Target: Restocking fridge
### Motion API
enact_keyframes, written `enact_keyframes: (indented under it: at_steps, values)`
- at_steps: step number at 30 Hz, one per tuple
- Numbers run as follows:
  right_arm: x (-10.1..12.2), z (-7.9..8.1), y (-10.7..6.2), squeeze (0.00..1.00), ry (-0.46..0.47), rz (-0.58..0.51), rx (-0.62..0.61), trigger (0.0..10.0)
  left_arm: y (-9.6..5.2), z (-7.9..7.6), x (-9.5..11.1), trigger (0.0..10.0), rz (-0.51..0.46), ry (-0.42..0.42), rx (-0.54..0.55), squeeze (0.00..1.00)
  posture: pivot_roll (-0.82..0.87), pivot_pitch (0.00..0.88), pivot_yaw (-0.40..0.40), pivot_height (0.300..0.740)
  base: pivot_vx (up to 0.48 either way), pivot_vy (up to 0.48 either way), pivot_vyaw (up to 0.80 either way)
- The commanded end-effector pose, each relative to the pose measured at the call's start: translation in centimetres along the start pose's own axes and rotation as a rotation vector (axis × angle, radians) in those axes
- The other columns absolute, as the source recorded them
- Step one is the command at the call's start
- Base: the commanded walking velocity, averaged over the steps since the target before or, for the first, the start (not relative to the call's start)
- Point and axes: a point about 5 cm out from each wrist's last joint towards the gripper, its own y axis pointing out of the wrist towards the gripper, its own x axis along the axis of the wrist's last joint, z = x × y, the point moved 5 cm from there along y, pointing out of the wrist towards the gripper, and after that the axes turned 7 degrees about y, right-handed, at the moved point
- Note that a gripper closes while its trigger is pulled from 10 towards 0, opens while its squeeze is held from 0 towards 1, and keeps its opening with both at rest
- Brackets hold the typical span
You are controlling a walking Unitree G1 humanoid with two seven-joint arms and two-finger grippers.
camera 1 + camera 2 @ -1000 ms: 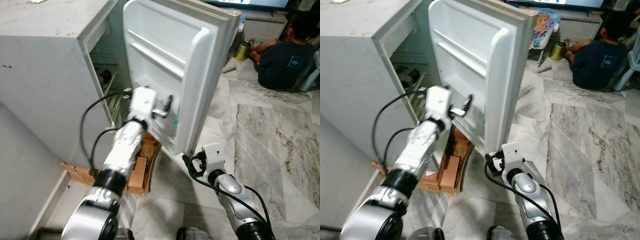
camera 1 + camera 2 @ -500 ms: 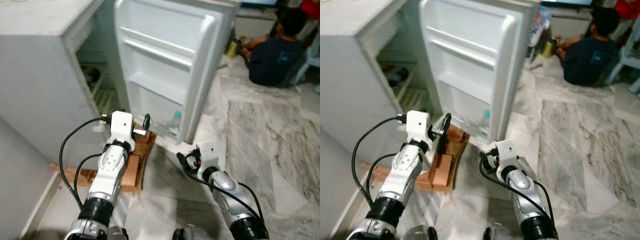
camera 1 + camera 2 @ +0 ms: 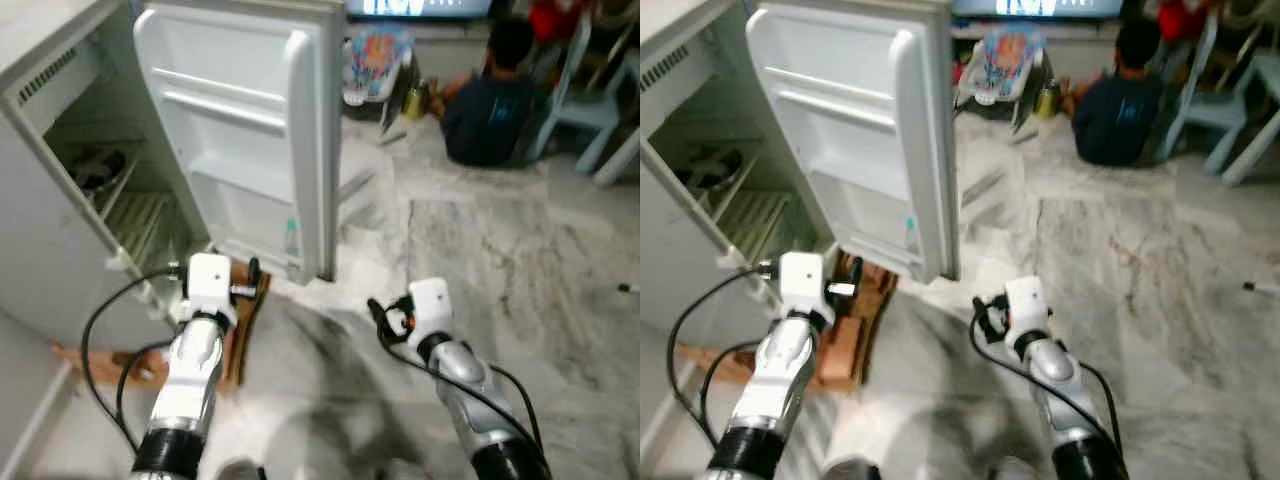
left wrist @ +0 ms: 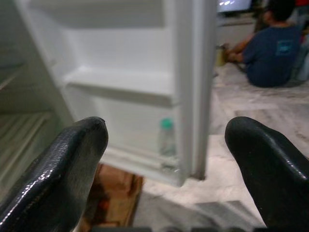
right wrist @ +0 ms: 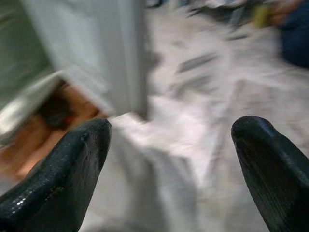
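the small white fridge [image 3: 60, 170] stands with its white moulded door [image 3: 240, 130] swung wide open, its base resting on brown wooden blocks [image 3: 855, 320] on the grey marble floor [image 3: 500, 260]. in the lowest door shelf stands one clear plastic bottle with a green cap [image 4: 166, 140], upright against the shelf rail; the upper door shelves look bare. inside the cabinet there are pale wire shelves [image 3: 135, 215] and a dark round thing on the upper one, too dim to name. further off a person in a dark blue shirt [image 3: 490, 110] sits on the floor, well apart from the fridge.

the left pincer [image 4: 166, 159] is held low in front of the open door, its two black fingers [image 4: 63, 169] spread wide with nothing between them, the bottle framed in the gap but well beyond reach. the right pincer [image 5: 171, 164] hangs over the floor just off the door's outer edge, its fingers likewise apart and empty; that view is blurred.

nothing to stock is in hand, so the restocking looks to be between items. the bottle would likely be light if part full, smooth and a little slippery, with thin walls that give under squeeze; the firmest hold is probably around the mid body or just under the cap, taken upright so it does not tip against the rail.
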Motion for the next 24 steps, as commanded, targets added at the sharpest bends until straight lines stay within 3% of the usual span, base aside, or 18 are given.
enact_keyframes:
  at_steps: [1, 10, 14, 24]
  values:
    - [0.5, 1.4, 0.3, 0.0, 0.003, -0.019, 0.039, 10.0, 0.2, 2.0, -0.2, 10.0, 0.016, 0.029, 0.055, 0.0, -0.04, 0.049, 0.01, 0.74, 0.469, 0.0, 0.0]
    - [1.0, 2.0, 0.2, 0.0, -0.019, -0.047, 0.091, 10.0, 0.5, 2.4, -0.4, 10.0, 0.037, 0.042, 0.089, 0.0, -0.04, 0.047, 0.011, 0.74, 0.479, 0.0, 0.1]
    - [0.9, 2.0, 0.2, 0.0, -0.021, -0.046, 0.081, 10.0, 0.8, 2.0, 0.0, 10.0, 0.023, 0.048, 0.079, 0.0, -0.05, 0.046, 0.012, 0.74, 0.48, 0.0, 0.67]
    - [0.9, 1.7, 0.4, 0.0, -0.028, -0.039, 0.064, 10.0, 1.1, 1.0, 0.2, 10.0, 0.016, 0.046, 0.053, 0.0, -0.05, 0.043, 0.009, 0.74, 0.48, 0.0, 0.0]
